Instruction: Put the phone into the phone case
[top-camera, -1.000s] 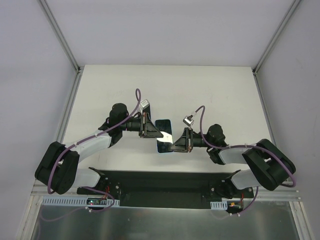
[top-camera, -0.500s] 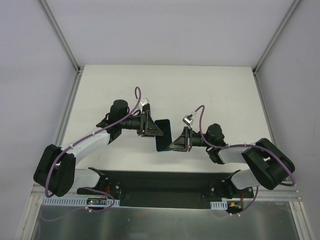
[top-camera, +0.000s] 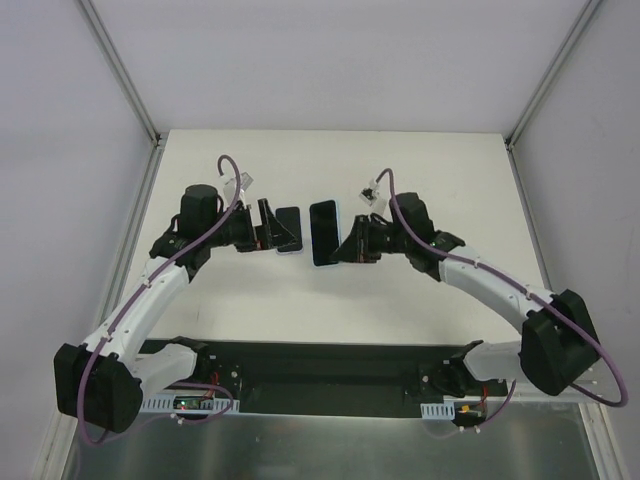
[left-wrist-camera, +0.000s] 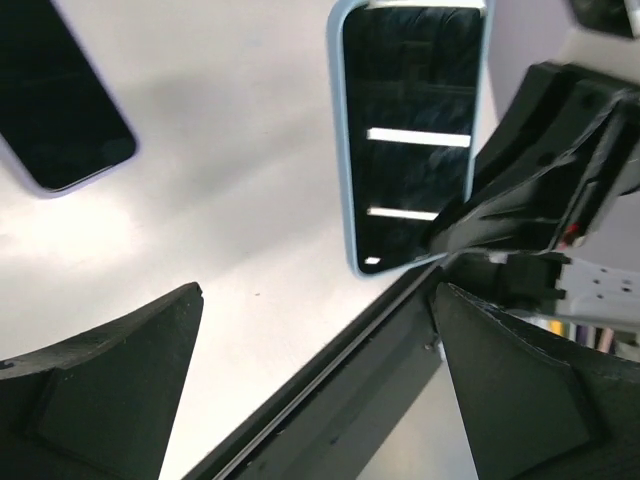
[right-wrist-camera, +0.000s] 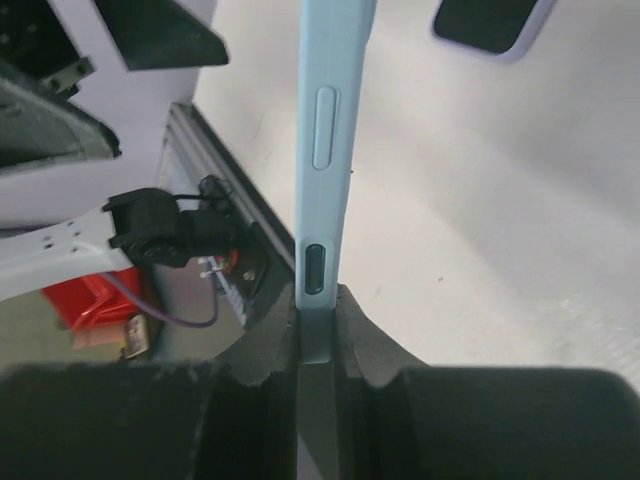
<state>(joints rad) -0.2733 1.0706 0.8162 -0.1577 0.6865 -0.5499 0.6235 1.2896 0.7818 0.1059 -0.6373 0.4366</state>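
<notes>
End of phone case (right-wrist-camera: 322, 150) within jaws

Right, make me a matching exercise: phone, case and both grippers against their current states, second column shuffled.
Things:
1. phone
2. phone case
3. left gripper
4. right gripper

States:
a. shut on a light blue edge
b. open, holding nothing
c. black screen showing, inside the case
d. light blue rim, clamped by a gripper

Pairs: 1-c, 2-d, 3-b, 4-a.
</notes>
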